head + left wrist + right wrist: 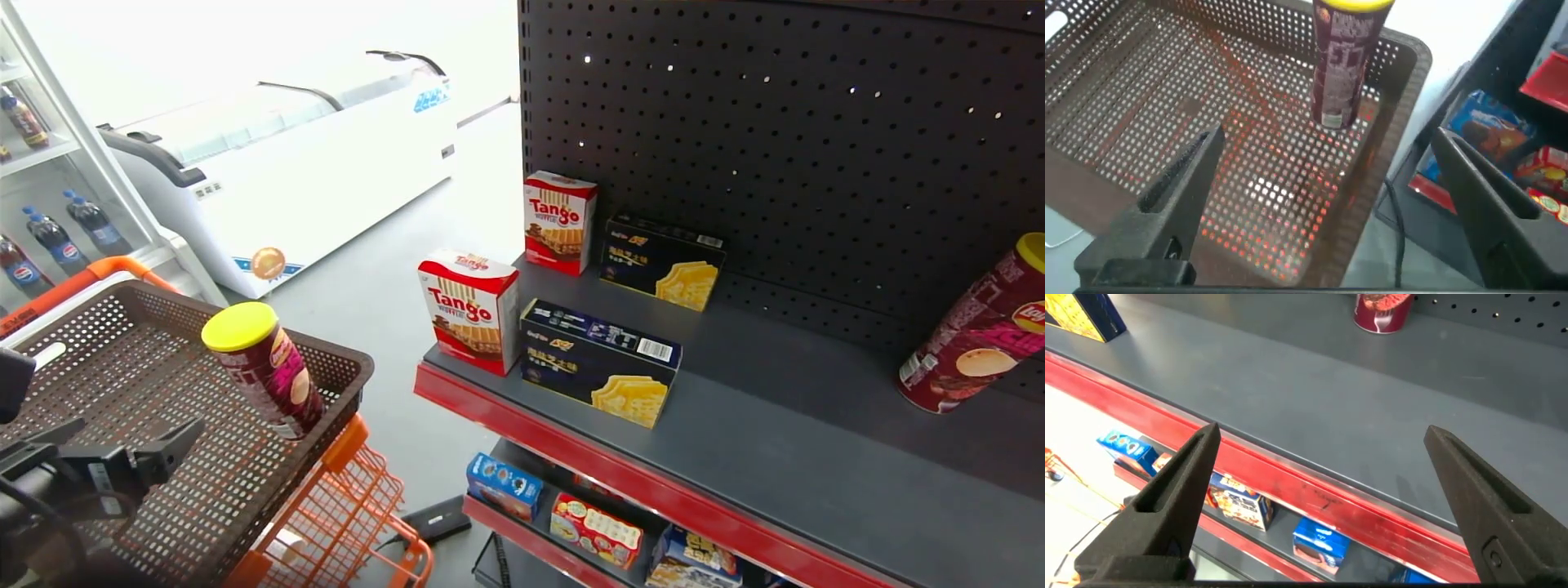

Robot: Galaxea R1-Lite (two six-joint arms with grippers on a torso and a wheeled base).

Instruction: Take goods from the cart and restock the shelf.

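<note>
A maroon chips can with a yellow lid stands upright in the brown mesh basket of the orange cart. My left gripper hovers over the basket's near side, open and holding nothing; the can stands a little beyond its fingers. A second chips can stands upright near the pegboard at the right of the grey shelf. My right gripper is open and holds nothing above the shelf's red front edge, with that can farther back.
Two red wafer boxes and two dark blue cracker boxes occupy the shelf's left part. Snack packs fill the lower shelf. A chest freezer and a drinks fridge stand behind the cart.
</note>
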